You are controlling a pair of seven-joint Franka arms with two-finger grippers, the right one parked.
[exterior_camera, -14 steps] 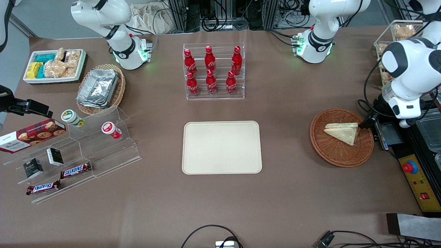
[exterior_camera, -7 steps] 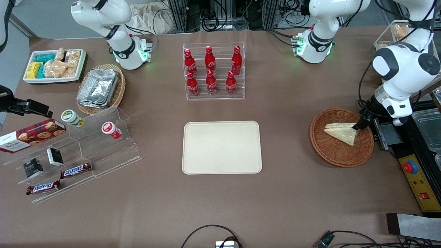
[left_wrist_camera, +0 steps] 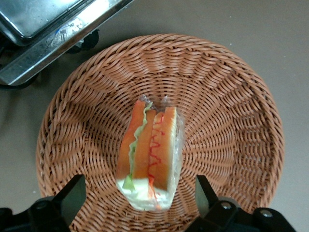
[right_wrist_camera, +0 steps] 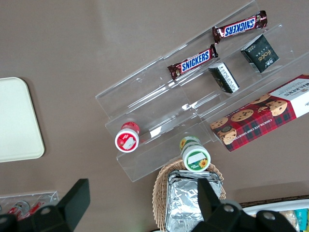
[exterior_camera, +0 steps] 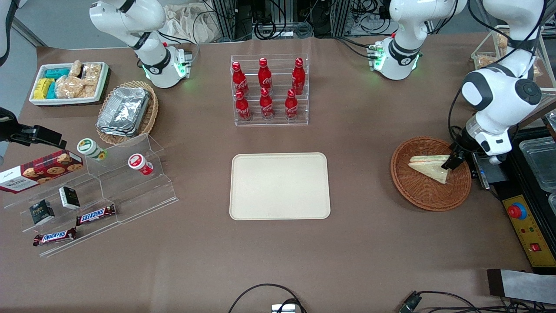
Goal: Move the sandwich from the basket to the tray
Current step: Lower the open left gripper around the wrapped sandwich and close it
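Note:
The clear-wrapped sandwich [exterior_camera: 428,167] [left_wrist_camera: 150,154] lies in the round reddish-brown basket [exterior_camera: 417,193] [left_wrist_camera: 227,116] toward the working arm's end of the table. Its orange-red and green filling edge faces up in the left wrist view. My left gripper [exterior_camera: 451,163] [left_wrist_camera: 140,198] hangs just above the basket over the sandwich's wide end, open, one finger on each side of the wedge and apart from it. The cream tray [exterior_camera: 279,186] lies flat at the table's middle with nothing on it.
A black metal appliance [exterior_camera: 532,174] [left_wrist_camera: 53,24] and a yellow box with a red stop button [exterior_camera: 517,211] stand beside the basket at the table's end. A clear rack of red bottles [exterior_camera: 269,89] stands farther from the camera than the tray. Snack shelves [exterior_camera: 100,191] sit toward the parked arm's end.
The left arm has come almost straight down toward the basket, bringing the open gripper lower over the sandwich. The sandwich has stayed in place.

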